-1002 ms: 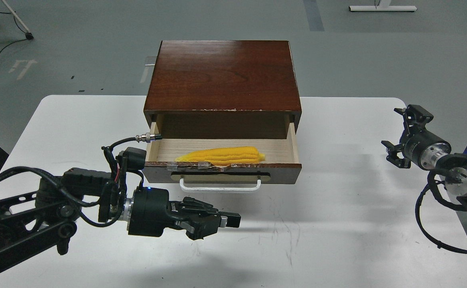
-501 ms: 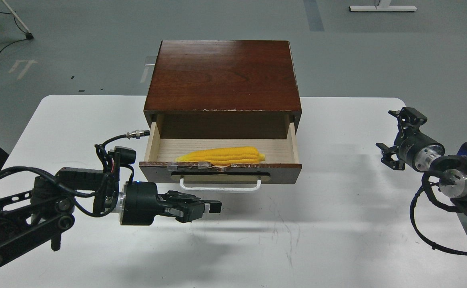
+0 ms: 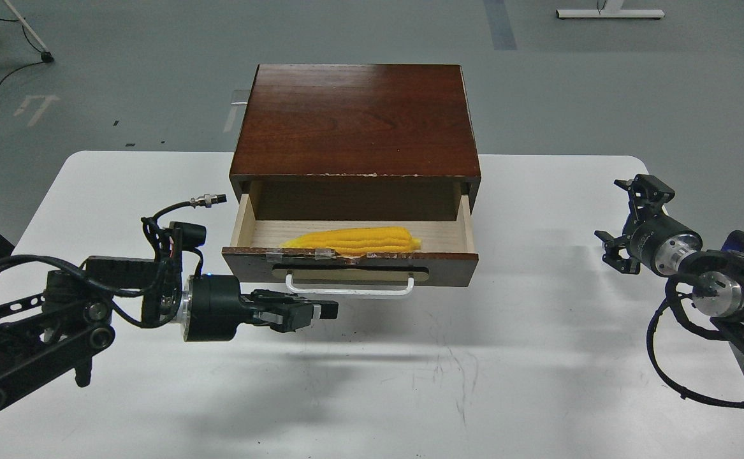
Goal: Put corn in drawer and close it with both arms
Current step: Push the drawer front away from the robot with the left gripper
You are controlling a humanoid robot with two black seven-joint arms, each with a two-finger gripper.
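The yellow corn (image 3: 354, 240) lies lengthwise inside the open drawer (image 3: 448, 269), just behind its dark front with the white bar handle (image 3: 349, 291). The drawer sticks out of the reddish-brown cabinet (image 3: 356, 121) by about a third. My left gripper (image 3: 324, 310) is shut and empty, pointing right, just in front of and below the left part of the drawer front, near the handle's left end. My right gripper (image 3: 625, 220) is open and empty, well to the right of the drawer, above the table.
The white table (image 3: 474, 382) carries the cabinet at its back middle. A cable plug (image 3: 209, 201) on my left arm hangs close to the drawer's left side. The table's right edge runs under my right arm. Grey floor lies beyond.
The drawer has slid a little way back into the cabinet. My left gripper moved left and towards the drawer front. My right gripper drifted slightly left and down.
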